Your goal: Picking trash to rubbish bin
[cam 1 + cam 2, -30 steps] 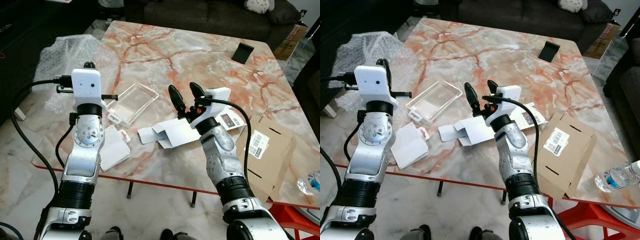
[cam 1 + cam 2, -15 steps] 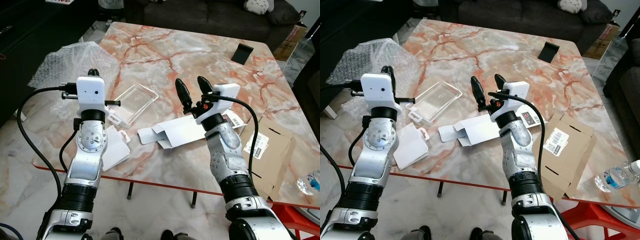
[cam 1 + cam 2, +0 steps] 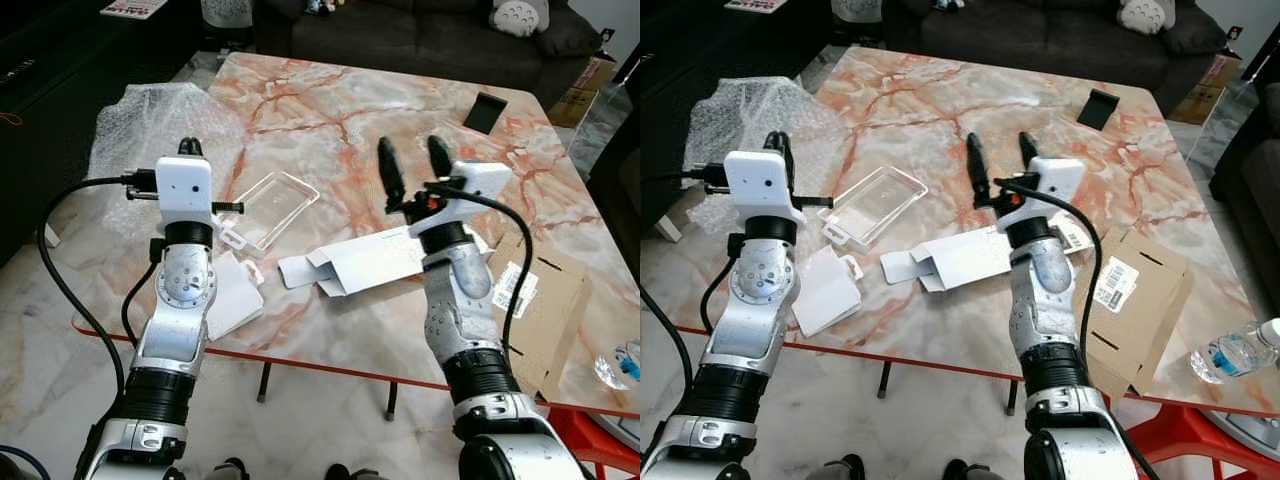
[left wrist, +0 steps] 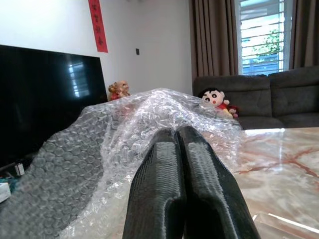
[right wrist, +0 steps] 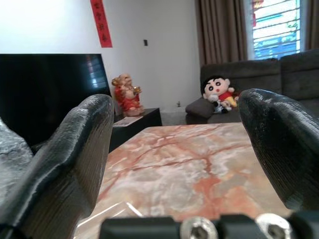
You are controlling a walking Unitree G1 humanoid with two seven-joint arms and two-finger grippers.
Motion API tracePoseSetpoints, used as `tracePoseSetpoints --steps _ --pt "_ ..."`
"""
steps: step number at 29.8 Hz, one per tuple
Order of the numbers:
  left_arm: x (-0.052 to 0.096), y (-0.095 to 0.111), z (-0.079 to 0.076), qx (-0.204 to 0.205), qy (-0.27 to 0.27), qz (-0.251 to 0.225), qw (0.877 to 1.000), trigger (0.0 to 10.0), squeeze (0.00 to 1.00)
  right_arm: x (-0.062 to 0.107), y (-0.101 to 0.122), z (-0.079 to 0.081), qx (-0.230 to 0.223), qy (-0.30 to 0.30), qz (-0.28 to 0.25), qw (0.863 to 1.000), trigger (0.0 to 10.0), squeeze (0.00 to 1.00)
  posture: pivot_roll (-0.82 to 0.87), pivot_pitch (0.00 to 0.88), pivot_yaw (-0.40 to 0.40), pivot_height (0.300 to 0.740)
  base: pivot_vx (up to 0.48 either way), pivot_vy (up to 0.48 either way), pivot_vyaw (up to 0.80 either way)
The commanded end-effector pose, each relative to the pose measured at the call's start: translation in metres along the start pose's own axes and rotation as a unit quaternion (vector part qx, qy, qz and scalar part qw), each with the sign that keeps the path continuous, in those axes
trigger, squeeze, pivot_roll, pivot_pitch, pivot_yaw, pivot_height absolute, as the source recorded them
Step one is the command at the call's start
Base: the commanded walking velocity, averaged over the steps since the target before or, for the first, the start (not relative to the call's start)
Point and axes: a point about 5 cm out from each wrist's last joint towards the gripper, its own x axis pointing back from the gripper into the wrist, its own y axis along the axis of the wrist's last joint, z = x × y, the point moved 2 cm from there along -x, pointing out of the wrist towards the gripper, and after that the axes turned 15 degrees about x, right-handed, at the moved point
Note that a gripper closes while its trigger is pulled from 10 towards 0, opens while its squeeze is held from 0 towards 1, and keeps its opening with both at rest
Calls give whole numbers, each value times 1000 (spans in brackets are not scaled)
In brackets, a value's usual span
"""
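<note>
Our right gripper (image 3: 410,172) hovers, fingers spread wide and empty, above the flattened white cardboard box (image 3: 360,263) on the marble tabletop (image 3: 330,110), ready to grasp; our left gripper (image 4: 179,149) waits pressed closed on the bubble wrap.

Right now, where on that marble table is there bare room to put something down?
The far half of the table is bare, bordered by the bubble wrap on the left and the small black object at the far right. The near edge is crowded: clear plastic tray, flattened white box, white card packaging and brown cardboard.
</note>
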Motion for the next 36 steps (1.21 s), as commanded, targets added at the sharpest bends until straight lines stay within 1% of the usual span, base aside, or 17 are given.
tracePoseSetpoints --steps 1,8,31,36 --pt "3 0 0 -8 -3 -8 1000 10000 0 0 3 -4 8 -11 -8 1000 10000 0 59 125 -98 740 0 0 0" --pt "3 1 1 -11 -2 -12 1000 10000 0 0 1 -3 9 -15 -5 1000 10000 0 58 137 -97 740 0 0 0" --pt "3 0 -3 -11 -6 -12 1000 10000 0 3 -1 -5 6 -20 -1 1000 10000 0 49 144 -99 740 0 0 0" --pt "2 1 -4 -10 -6 -13 1000 10000 0 4 -2 -5 5 -20 2 1000 10000 0 48 144 -101 740 -266 0 0"
